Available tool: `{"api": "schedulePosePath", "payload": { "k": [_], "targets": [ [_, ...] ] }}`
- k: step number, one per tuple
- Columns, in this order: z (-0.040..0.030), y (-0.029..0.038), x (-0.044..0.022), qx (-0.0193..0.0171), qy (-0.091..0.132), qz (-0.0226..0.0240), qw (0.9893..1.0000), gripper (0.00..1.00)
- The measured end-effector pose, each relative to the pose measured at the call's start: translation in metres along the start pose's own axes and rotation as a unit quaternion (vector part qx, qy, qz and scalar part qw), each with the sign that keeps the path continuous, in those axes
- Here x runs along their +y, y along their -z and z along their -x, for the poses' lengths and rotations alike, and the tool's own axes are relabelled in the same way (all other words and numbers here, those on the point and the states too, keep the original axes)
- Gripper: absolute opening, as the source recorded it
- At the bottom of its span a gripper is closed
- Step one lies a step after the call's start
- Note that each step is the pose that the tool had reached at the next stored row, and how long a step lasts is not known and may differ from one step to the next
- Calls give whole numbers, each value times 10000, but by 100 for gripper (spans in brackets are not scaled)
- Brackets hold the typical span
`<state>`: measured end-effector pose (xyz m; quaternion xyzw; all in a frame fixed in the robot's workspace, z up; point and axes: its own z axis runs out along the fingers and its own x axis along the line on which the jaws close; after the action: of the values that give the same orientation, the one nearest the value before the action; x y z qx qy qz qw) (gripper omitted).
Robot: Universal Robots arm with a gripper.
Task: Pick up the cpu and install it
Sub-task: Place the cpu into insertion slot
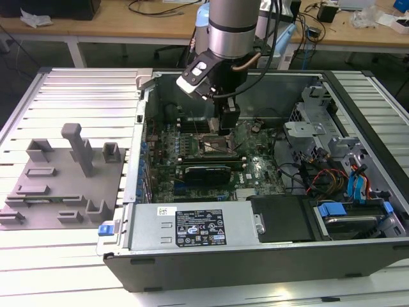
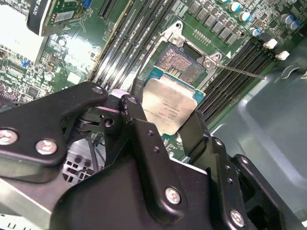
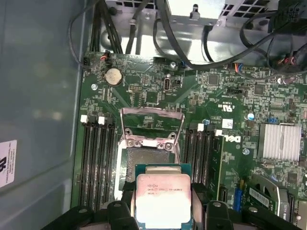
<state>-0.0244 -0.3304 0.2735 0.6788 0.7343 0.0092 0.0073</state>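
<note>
The gripper (image 3: 163,207) is closed on the cpu (image 3: 163,197), one black finger (image 3: 125,203) on each of two opposite edges. The chip's pale metal top faces the camera in both wrist views, and it sits level between the fingers. In the exterior view the gripper (image 1: 227,123) hangs inside the open computer case (image 1: 255,256), which takes up the desk (image 1: 77,96) from its middle towards the exterior view's right edge. It is over the middle of the motherboard (image 1: 255,169).

The socket (image 3: 146,155) is open. Its metal load plate (image 3: 152,125) is tipped up on the side away from the gripper, and the bare contact field shows inside the frame. In the second wrist view a thin retention lever (image 2: 237,72) sticks out to one side of the socket (image 2: 181,64). The cpu (image 2: 169,106) lies just short of the frame there, overlapping its nearer rim and not down in the recess. Banks of memory slots (image 3: 98,153) flank the socket on two sides, with the chip lined up between them.

As for progress, the pick-up looks complete, since the chip is off any support and carried only by the gripper. The installation does not look done: the contacts are mostly uncovered, the chip appears to be above and slightly to one side of its seat, and the load plate and lever are undone. A grey fixture plate (image 1: 64,173) lies near the desk's edge at the exterior view's left, well apart from the gripper.
</note>
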Motion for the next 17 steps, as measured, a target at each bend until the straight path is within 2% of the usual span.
{"api": "schedulePosePath", "payload": {
  "k": [3,5,11,15,17],
  "targets": [
    [-2,-44,-21,-2,2,9,10000,55],
    [-3,-113,-36,-3,2,15,10000,55],
    [-3,-162,-39,-3,2,15,10000,55],
    [-3,-213,-40,-3,0,15,10000,55],
    [-3,-262,-42,-3,-4,15,10000,55]
  ]
}}
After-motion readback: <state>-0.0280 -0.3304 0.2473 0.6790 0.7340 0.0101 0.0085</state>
